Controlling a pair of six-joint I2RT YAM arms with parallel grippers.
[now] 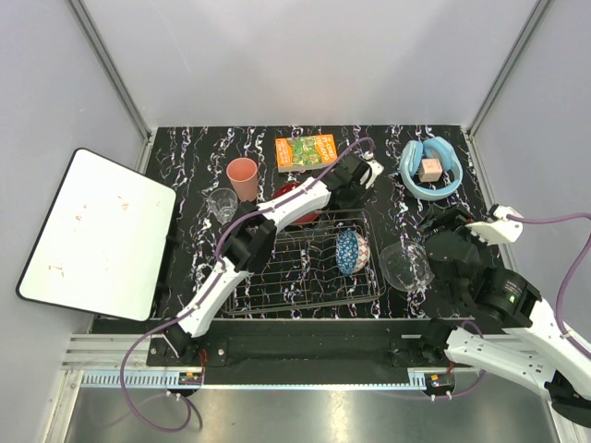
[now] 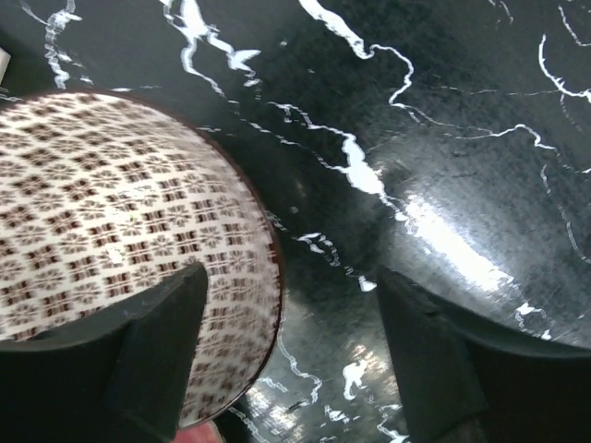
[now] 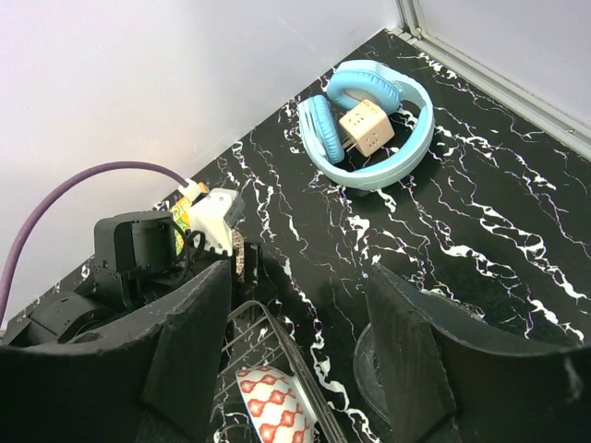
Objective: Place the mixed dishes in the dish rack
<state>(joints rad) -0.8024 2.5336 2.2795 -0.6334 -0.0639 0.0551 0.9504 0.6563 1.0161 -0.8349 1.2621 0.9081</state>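
Left hand (image 2: 291, 277) open, straddling the rim of the beige bowl (image 2: 111, 212), which sits on the counter (image 1: 194, 152) beyond the rack (image 1: 268, 286), toward the far edge; a thin rim pinch could slip and tip it; right hand (image 3: 300, 269) open by the glass bowl (image 1: 406, 266), between rack and right edge; slick glass might skid.

beige patterned bowl (image 2: 111, 231): cut by picture edge, part under left hand (image 2: 291, 286) | glossy red bowl (image 1: 284, 192): mostly behind left arm (image 1: 277, 214) | blue patterned bowl (image 3: 272, 406): cropped below right hand (image 3: 297, 277)
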